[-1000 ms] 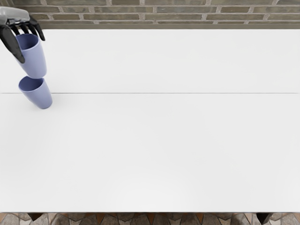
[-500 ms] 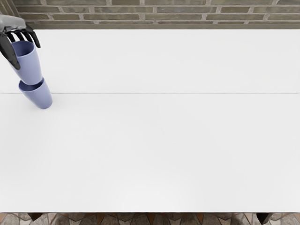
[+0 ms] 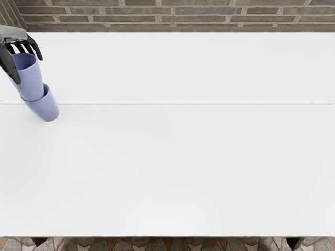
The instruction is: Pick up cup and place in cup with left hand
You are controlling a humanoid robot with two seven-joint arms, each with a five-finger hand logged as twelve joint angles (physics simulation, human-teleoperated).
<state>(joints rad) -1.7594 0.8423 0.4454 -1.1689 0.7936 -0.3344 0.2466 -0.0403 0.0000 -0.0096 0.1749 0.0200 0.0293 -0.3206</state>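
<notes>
- Left hand (image 3: 14, 34) gripped the held cup (image 3: 29, 82), upper left of the frame
- Below and slightly right lay the lower cup (image 3: 47, 109), mouth toward the held base; whether that base was inside, I couldn't tell

At ten o'clock of the view, the robot's left hand (image 3: 15, 35) has two colours. The back of the hand (image 3: 12, 32) is light grey, smooth and rounded like a shell, and it has a soft shine. Toward its nine o'clock side the grey becomes a little darker and more uneven, but the small details there are not clear to me. The fingers (image 3: 36, 47) are black, slim and slightly glossy, and they become narrow at the ends. On the six o'clock side is the thumb (image 3: 9, 66), which is also very dark, but broader, with a rounded tip.
</notes>
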